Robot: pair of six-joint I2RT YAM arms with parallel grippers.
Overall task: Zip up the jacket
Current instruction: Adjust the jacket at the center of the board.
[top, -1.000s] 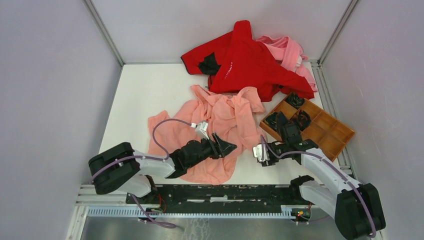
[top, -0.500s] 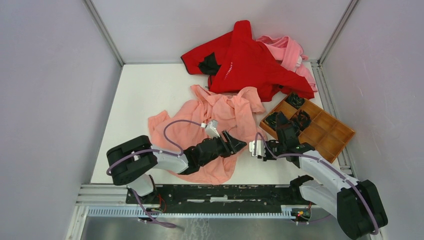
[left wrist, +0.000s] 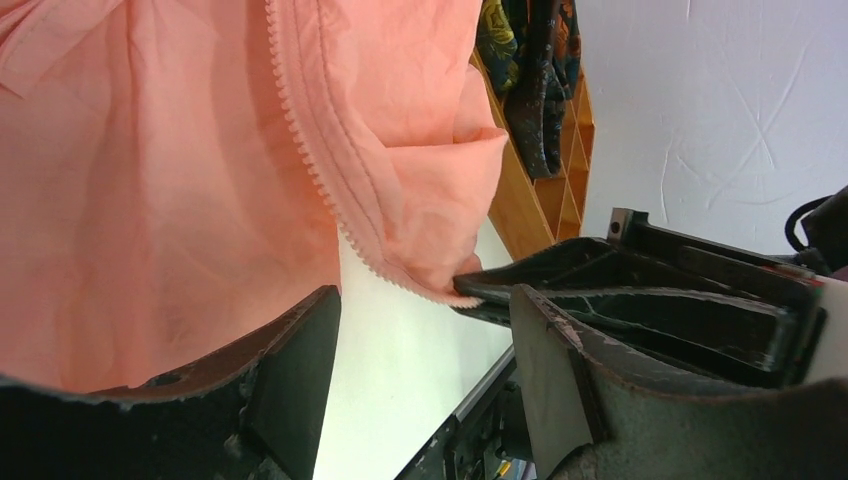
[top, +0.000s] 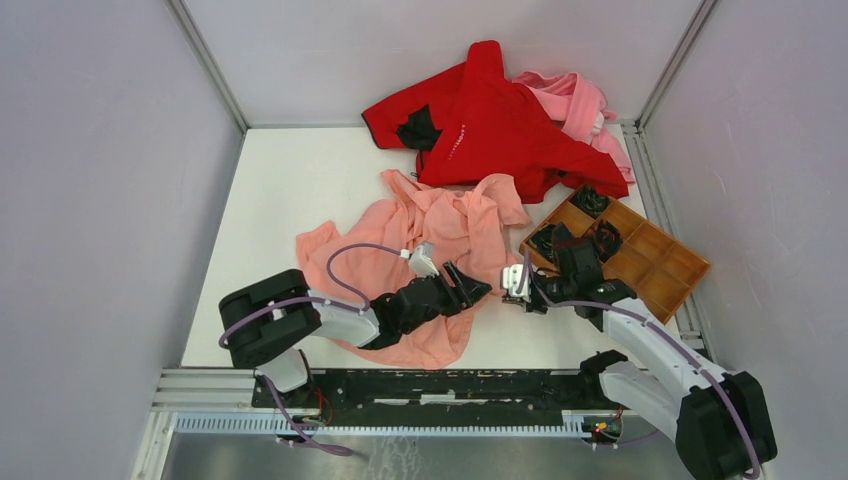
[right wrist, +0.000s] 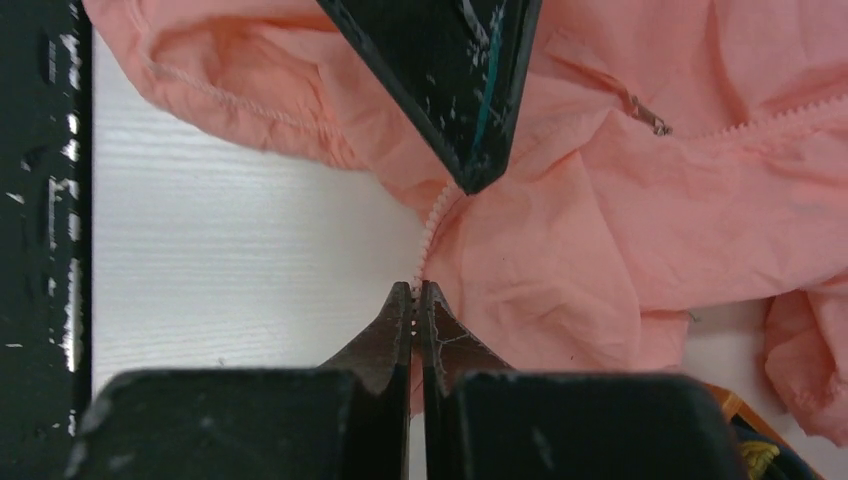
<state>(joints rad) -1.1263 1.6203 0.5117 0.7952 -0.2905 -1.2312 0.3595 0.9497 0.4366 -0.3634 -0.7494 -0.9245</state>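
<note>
Salmon-pink zipper edge pinched at the jacket's near right corner.

Nearest, the right gripper has its jaws pressed together on the bottom end of the zipper teeth, apparently to anchor that edge so it can be drawn taut. The left gripper hovers just beside it with jaws well apart and nothing in them. It is poised over the same corner, probably to find the slider or the other zipper half. The jacket lies crumpled and unzipped in the middle of the white table. Farther right sits a wooden compartment tray holding dark items. At the far edge a red garment overlaps a paler pink garment, neither part of the task.
</note>
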